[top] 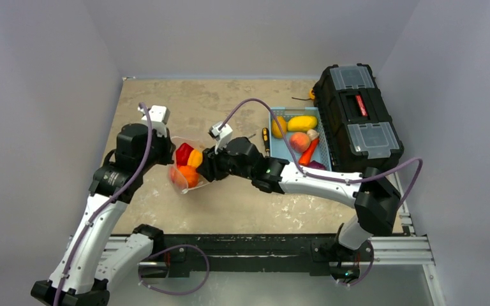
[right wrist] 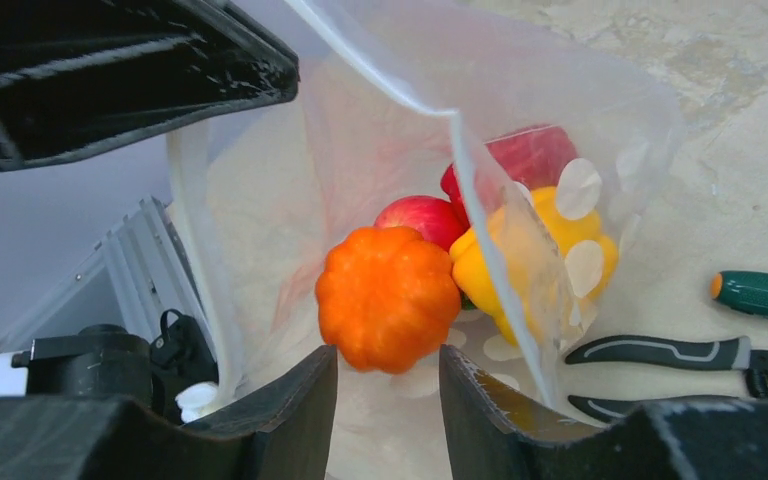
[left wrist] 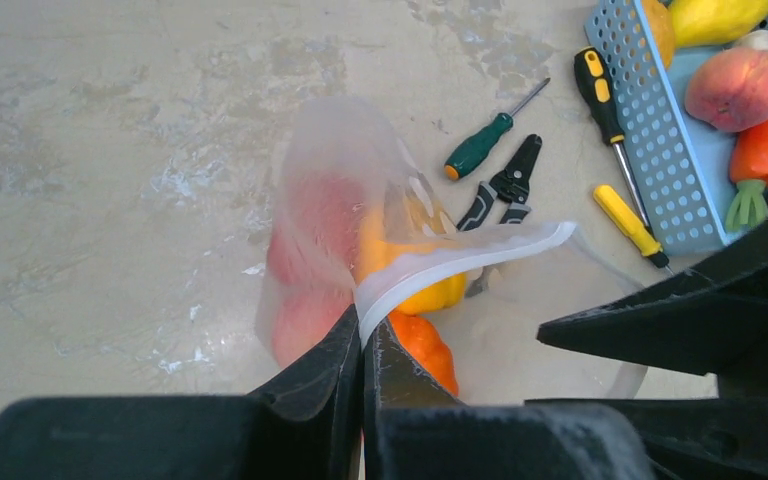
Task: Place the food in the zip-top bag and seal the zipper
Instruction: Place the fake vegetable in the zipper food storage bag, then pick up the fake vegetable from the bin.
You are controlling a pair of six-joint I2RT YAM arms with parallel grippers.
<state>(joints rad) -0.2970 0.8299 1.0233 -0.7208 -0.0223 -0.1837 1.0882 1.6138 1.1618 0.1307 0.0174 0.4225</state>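
The polka-dot zip-top bag (top: 180,178) hangs open between my grippers. My left gripper (left wrist: 363,335) is shut on its whitish zipper strip (left wrist: 460,260) at one end of the mouth; in the top view it (top: 168,155) is at the bag's left. My right gripper (right wrist: 388,365) is open inside the bag mouth, its tips just short of an orange toy pumpkin (right wrist: 387,297). A red apple (right wrist: 420,218), a red pepper (right wrist: 530,155) and a yellow pepper (right wrist: 520,260) lie deeper in the bag (right wrist: 610,110). In the top view my right gripper (top: 205,167) is at the bag's right side.
A light blue basket (top: 273,137) right of the bag holds more toy food: yellow pieces, a peach and a carrot. A black toolbox (top: 357,115) stands at the far right. A green-handled screwdriver (left wrist: 480,147), pliers (left wrist: 505,190) and yellow-handled screwdrivers (left wrist: 632,222) lie between bag and basket.
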